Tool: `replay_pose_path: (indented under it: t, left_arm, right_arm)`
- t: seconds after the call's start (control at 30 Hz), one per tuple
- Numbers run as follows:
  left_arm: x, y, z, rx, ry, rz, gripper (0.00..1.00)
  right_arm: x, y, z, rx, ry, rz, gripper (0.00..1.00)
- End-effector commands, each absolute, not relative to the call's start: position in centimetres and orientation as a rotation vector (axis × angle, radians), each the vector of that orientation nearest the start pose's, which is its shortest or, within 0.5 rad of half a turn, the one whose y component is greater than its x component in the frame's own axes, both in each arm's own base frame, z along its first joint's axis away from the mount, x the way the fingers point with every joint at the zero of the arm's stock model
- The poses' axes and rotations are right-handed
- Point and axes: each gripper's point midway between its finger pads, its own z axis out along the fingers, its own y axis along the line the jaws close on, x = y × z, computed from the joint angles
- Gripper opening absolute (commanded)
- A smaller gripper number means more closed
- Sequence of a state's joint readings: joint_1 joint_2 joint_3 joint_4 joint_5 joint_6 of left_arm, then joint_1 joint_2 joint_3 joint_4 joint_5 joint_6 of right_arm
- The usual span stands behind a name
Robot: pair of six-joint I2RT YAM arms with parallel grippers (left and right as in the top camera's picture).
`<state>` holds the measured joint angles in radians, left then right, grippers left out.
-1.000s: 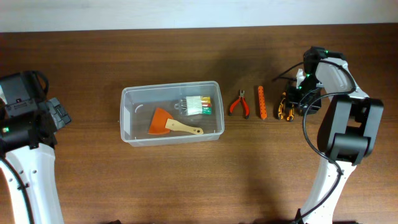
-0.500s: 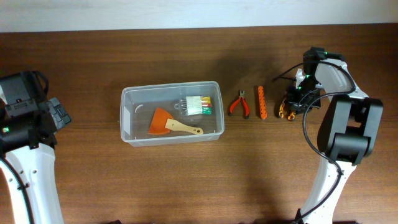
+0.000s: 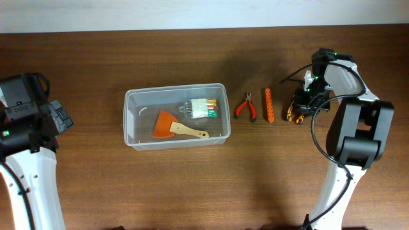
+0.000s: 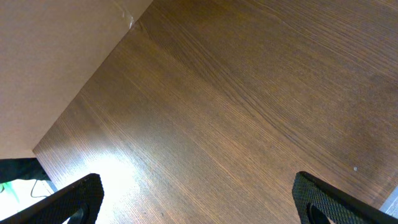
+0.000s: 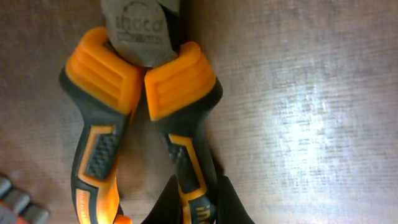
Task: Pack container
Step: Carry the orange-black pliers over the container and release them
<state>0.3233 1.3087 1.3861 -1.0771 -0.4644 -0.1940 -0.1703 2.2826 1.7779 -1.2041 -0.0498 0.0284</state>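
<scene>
Container [image 3: 128, 121] sits left of centre on the desk [image 3: 192, 185], with an orange scraper [image 3: 167, 125] and a pack of coloured sticks [image 3: 203, 108] inside. Just to its right lie red pliers [image 3: 246, 107], then an orange bar [image 3: 269, 105], then orange-and-black pliers [image 5: 106, 74]. Your right end effector [image 5: 189, 205], half open a second ago, has now pinched narrow onto one handle of those last pliers, which rest on the desk. You likely have your grip, so lifting them toward the container looks next. Your left end effector [image 4: 199, 196] hangs wide and empty, well off to the left.
</scene>
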Motion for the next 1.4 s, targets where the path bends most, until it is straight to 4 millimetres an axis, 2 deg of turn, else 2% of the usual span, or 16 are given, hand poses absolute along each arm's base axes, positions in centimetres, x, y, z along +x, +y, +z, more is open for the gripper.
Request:
replay_pose_path:
  t: [0.0,0.03,0.17,0.23,0.3,0.33,0.37,0.43,0.5,0.6,0.8,0.87,0.97,1.1,1.23,1.37]
  left_arm:
    - [27.1,17.6,26.5,-0.815,2.376,0.663,0.99]
    - [27.1,17.6,26.5,-0.815,2.376,0.663,0.99]
    - [27.1,17.6,26.6,-0.815,2.376,0.663,0.99]
    - [27.1,17.6,26.5,-0.815,2.376,0.663,0.99]
    - [27.1,17.6,26.5,-0.815,2.376,0.663,0.99]
    - [27.1,17.6,26.5,-0.815,2.376,0.663,0.99]
    - [27.1,17.6,26.5,-0.815,2.376,0.663,0.99]
    - [27.1,17.6,26.5,-0.815,2.376,0.663,0.99]
    - [27.1,17.6,26.5,-0.815,2.376,0.663,0.99]
    - [27.1,17.6,26.5,-0.815,2.376,0.663,0.99]
    - [27.1,17.6,26.5,-0.815,2.376,0.663,0.99]
    - [27.1,17.6,26.5,-0.815,2.376,0.663,0.99]
    - [27.1,17.6,26.5,-0.815,2.376,0.662,0.99]
    - [27.1,17.6,26.5,-0.815,2.376,0.663,0.99]
    - [27.1,17.6,26.5,-0.815,2.376,0.663,0.99]
    - [27.1,17.6,26.5,-0.815,2.376,0.663,0.99]
  right_arm:
    - [42.4,-6.0,5.2,0.324,3.128,0.096,0.04]
    - [44.0,-5.0,9.2,0.275,3.029,0.118,0.04]
    - [45.8,-1.9,15.9,0.139,2.865,0.150,0.04]
    - [46.2,0.5,18.7,0.012,2.796,0.176,0.04]
    - [46.1,3.9,21.3,-0.201,2.719,0.188,0.04]
    - [46.0,5.5,22.2,-0.297,2.688,0.187,0.04]
    - [45.4,8.2,23.3,-0.470,2.638,0.180,0.04]
    - [44.5,11.6,23.8,-0.695,2.575,0.172,0.04]
    - [43.3,15.5,23.7,-0.967,2.491,0.160,0.04]
    - [41.7,20.0,22.6,-1.276,2.369,0.150,0.04]
    - [40.1,26.3,19.4,-1.823,2.017,0.096,0.04]
    - [40.5,28.4,18.1,-1.917,1.907,0.079,0.04]
    - [41.1,30.7,16.5,-1.942,1.846,0.082,0.04]
    - [40.4,33.8,14.3,-1.980,1.790,0.190,0.04]
    - [39.2,36.0,12.1,-2.031,1.765,0.257,0.04]
    - [38.8,37.3,10.1,-2.059,1.759,0.270,0.04]
